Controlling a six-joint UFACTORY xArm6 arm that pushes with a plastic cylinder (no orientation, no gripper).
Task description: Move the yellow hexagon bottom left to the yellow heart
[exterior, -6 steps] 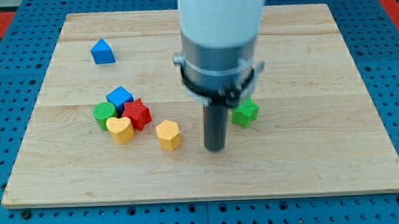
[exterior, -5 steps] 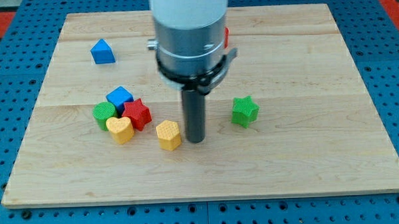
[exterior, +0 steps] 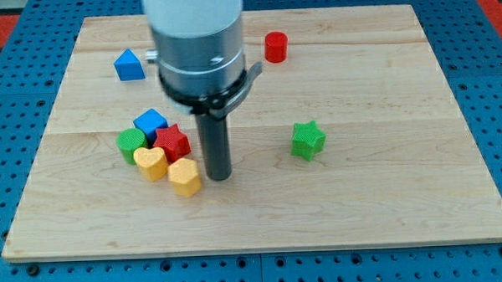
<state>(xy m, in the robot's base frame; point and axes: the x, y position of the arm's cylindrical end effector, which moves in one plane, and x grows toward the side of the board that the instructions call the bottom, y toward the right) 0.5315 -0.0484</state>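
The yellow hexagon (exterior: pixel 184 177) lies at the lower left of the wooden board, touching or almost touching the yellow heart (exterior: pixel 151 163) on the heart's lower right. My tip (exterior: pixel 220 176) stands just to the right of the hexagon, close against its right side. The heart sits at the bottom of a tight cluster with a red star (exterior: pixel 173 143), a green block (exterior: pixel 131 145) and a blue block (exterior: pixel 151 123).
A blue triangular block (exterior: pixel 129 65) lies at the upper left. A red cylinder (exterior: pixel 275 47) stands near the top middle. A green star (exterior: pixel 307 141) lies right of centre. The arm's wide body hides part of the board's top middle.
My tip has slid left across the board and pushed the yellow hexagon left, up to the yellow heart. The red cylinder has come into sight behind the arm.
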